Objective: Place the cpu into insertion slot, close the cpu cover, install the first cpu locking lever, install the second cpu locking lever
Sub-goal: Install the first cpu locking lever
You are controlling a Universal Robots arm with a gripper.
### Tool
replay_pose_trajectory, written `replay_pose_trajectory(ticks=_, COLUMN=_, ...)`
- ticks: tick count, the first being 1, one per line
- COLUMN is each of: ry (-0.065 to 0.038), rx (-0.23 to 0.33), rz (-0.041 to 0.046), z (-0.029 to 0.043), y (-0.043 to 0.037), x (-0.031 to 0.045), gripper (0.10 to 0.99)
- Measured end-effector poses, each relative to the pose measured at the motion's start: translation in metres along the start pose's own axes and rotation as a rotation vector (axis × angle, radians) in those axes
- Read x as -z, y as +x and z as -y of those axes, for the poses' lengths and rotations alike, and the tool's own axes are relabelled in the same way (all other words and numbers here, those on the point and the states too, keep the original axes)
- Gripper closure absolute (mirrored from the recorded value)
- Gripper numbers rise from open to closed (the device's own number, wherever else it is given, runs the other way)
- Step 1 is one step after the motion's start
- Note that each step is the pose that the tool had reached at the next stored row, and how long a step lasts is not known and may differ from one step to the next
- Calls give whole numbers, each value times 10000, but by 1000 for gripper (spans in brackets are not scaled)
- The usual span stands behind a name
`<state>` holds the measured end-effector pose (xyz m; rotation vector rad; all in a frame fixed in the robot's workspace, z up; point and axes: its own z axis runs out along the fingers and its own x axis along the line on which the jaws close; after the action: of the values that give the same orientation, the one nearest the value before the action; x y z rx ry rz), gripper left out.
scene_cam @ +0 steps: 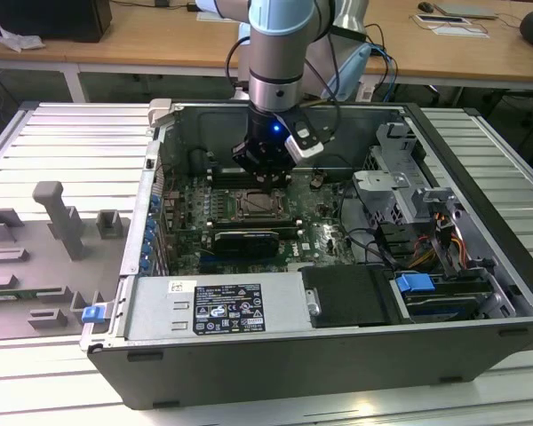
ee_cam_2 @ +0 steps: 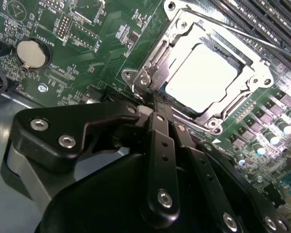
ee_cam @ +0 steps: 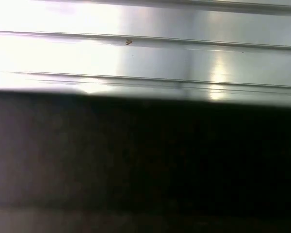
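Observation:
In the second wrist view the cpu (ee_cam_2: pixel 203 77), with its pale metal top, lies flat in the insertion slot (ee_cam_2: pixel 231 54). The silver cpu cover (ee_cam_2: pixel 256 65) is folded down around it. A thin metal lever rod (ee_cam_2: pixel 262 37) runs along the socket's side by the memory slots. My black gripper (ee_cam_2: pixel 157 115) has its fingers pressed together at the socket corner near a hinge (ee_cam_2: pixel 143 81), and I see nothing between them. In the exterior view the gripper (scene_cam: pixel 265 177) hangs just above the socket (scene_cam: pixel 262 206) inside the open computer case.
A coin battery (ee_cam_2: pixel 31 52) and memory slots (ee_cam_2: pixel 276 19) flank the socket. A long black card (scene_cam: pixel 244 240), the power supply (scene_cam: pixel 213 306) and a drive cage (scene_cam: pixel 400 182) crowd the case. A grey fixture (scene_cam: pixel 58 222) lies on the ribbed metal table (ee_cam: pixel 145 58).

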<state>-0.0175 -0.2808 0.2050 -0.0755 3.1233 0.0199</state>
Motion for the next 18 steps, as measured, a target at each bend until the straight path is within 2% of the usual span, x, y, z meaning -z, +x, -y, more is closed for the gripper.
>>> replay_pose_trajectory(ticks=4, ry=14, rx=0, rz=-16, z=2, y=1, x=92, gripper=980)
replay_pose_trajectory(ticks=18, ry=14, rx=0, rz=-15, z=22, y=2, x=95, gripper=980)
